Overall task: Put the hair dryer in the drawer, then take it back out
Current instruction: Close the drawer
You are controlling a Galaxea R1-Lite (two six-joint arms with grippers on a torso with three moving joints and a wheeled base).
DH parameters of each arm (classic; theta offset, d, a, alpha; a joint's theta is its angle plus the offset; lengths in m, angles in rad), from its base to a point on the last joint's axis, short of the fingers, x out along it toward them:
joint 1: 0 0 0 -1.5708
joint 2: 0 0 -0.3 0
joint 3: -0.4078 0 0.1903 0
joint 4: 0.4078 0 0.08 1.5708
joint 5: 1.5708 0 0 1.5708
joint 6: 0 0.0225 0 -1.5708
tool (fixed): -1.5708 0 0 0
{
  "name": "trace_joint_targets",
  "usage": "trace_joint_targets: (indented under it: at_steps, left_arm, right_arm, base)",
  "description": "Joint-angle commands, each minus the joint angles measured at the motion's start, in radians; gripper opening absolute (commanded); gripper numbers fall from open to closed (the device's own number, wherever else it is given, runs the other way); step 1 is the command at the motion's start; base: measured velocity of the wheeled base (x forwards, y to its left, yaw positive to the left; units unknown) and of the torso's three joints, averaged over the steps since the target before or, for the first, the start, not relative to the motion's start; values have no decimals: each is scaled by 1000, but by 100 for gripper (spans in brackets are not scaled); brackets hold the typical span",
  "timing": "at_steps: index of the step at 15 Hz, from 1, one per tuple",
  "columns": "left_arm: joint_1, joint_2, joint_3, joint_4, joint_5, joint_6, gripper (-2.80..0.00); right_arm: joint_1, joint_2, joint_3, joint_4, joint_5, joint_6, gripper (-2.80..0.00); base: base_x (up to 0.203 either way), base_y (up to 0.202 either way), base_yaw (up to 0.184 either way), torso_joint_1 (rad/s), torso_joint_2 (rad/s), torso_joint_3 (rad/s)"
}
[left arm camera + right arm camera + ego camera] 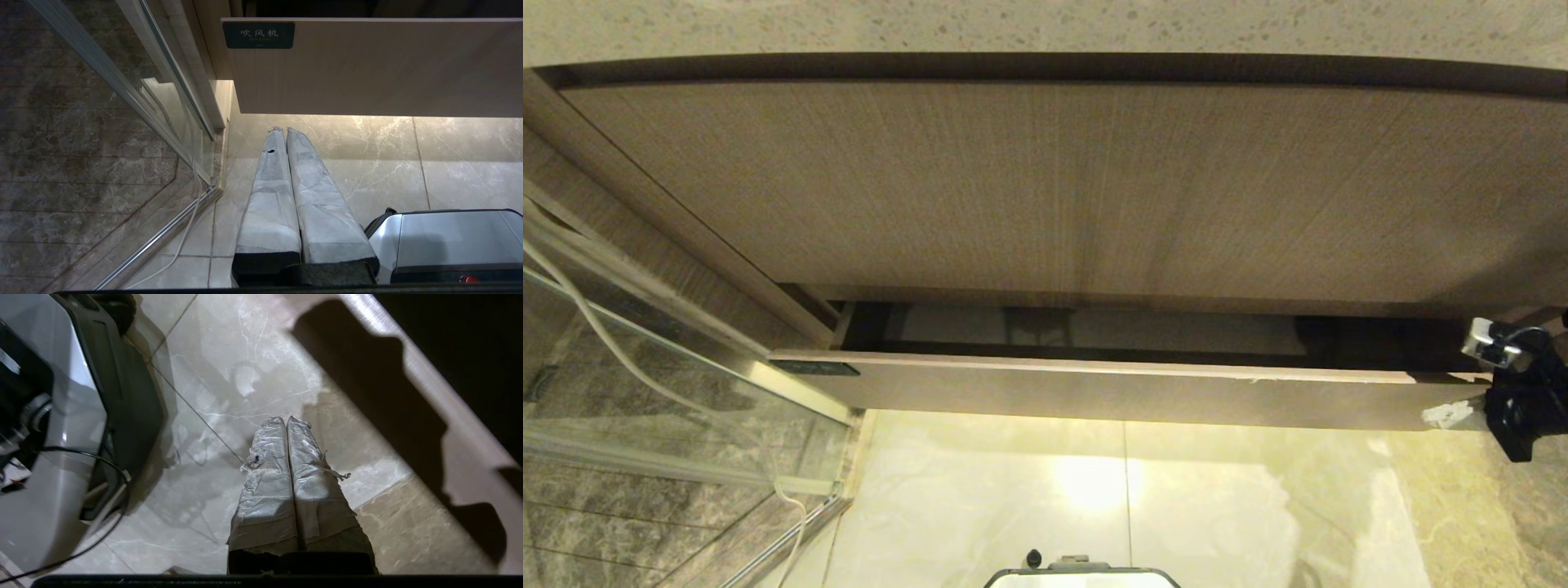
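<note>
The drawer (1094, 396) stands a little way open under the tall wood-grain panel, and a strip of its dark interior shows. No hair dryer shows in any view. My right gripper (1447, 415) is at the right end of the drawer front. In the right wrist view the right gripper (287, 419) is shut, its wrapped fingers pressed together with nothing between them, beside the drawer front (461, 457). My left gripper (286, 130) hangs shut and empty over the floor, below the drawer front (367, 65) and its dark label (258, 34).
A stone countertop (1045, 28) runs above the tall panel (1054, 188). A glass shower door (645, 351) with a metal frame and a white cord (596, 327) stands on the left. My base (1082, 576) sits on the pale marble floor (1217, 506).
</note>
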Motion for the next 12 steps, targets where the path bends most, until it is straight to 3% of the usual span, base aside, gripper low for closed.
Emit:
trace_joint_targets:
  at_steps: [1,7,10,12]
  left_arm:
    - [0,0,0,0,0,0,-280]
    - [0,-2,0,0,0,0,-280]
    - [0,-2,0,0,0,0,-280]
    - [0,-1,0,0,0,0,-280]
  right_arm:
    - [-2,61,-35,-15,17,-28,-280]
    - [-33,39,-49,-179,143,-17,-280]
    - [-57,18,-41,-347,230,6,-280]
    - [-85,-28,-25,-323,232,32,-280]
  base:
    - [0,0,0,0,0,0]
    - [0,0,0,0,0,0]
    - [0,0,0,0,0,0]
    - [0,0,0,0,0,0]
